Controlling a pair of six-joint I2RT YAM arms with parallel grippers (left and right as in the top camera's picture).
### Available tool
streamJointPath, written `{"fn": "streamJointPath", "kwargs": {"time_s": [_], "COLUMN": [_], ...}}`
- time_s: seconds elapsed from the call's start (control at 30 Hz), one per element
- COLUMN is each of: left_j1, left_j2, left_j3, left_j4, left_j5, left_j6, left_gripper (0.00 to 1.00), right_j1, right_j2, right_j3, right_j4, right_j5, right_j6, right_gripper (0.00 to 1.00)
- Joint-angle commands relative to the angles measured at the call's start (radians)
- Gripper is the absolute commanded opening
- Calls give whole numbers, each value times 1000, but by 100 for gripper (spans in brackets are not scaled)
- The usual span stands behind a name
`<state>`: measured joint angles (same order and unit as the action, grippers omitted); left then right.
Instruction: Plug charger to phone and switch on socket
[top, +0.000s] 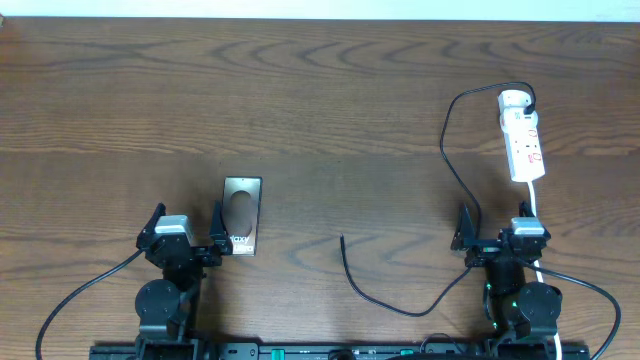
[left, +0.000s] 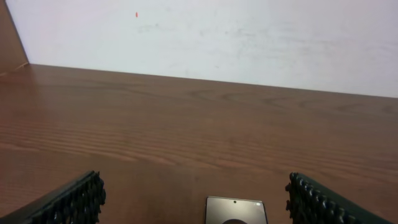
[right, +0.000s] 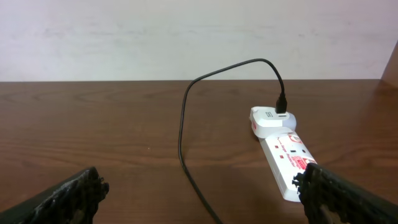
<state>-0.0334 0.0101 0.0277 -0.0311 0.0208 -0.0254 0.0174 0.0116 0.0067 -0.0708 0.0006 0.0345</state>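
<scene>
Overhead and wrist views at the outset of the task. The wooden table (top: 320, 100) carries all the items. The left gripper (top: 188, 225), at 7 o'clock on the table, and the right gripper (top: 494, 228), at 5 o'clock, both stand with jaws spread wide and nothing between them. The socket (top: 523, 140), a white strip, lies at 2 o'clock, its length running from 12 to 6 just ahead of the right gripper; whether its switch is on cannot be told. The phone (top: 242, 215) lies flat, face up, at 3 o'clock from the left gripper, just beside that gripper's inner finger. The charger (top: 447, 150) is a thin black cable, already seated in a white adapter (right: 272, 119) at the socket's 12 o'clock end. From there it loops toward 9 o'clock, runs down past the right gripper, and curls across the front edge. Its free tip (top: 342, 238) rests near the table's centre at 6 o'clock, well apart from the phone. The cable is judged light and limp, so it would droop if held far back; the best hold is likely just behind the tip. The phone appears glossy and light, liable to slide when the tip is pushed in, so bracing its long edges seems advisable.
</scene>
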Motion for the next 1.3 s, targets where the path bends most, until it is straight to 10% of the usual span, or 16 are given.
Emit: {"fn": "streamJointPath", "kwargs": {"time_s": [0.0, 0.4, 0.8, 1.27], "left_j1": [4, 4, 4, 4], "left_j2": [-5, 394, 1228, 1626], "left_j3": [18, 507, 1397, 1443], "left_j4": [9, -173, -867, -1035], "left_j5": [13, 50, 111, 232], "left_j6": [3, 5, 3, 2], "left_gripper": [92, 92, 92, 92], "right_j1": [7, 7, 7, 7], "right_j2": [-5, -5, -5, -5], "right_j3": [-1, -1, -1, -1], "right_j4": [-4, -4, -4, -4], "right_j5": [8, 8, 8, 8], "right_j6": [10, 10, 10, 10], "right_gripper": [99, 99, 99, 99]}}
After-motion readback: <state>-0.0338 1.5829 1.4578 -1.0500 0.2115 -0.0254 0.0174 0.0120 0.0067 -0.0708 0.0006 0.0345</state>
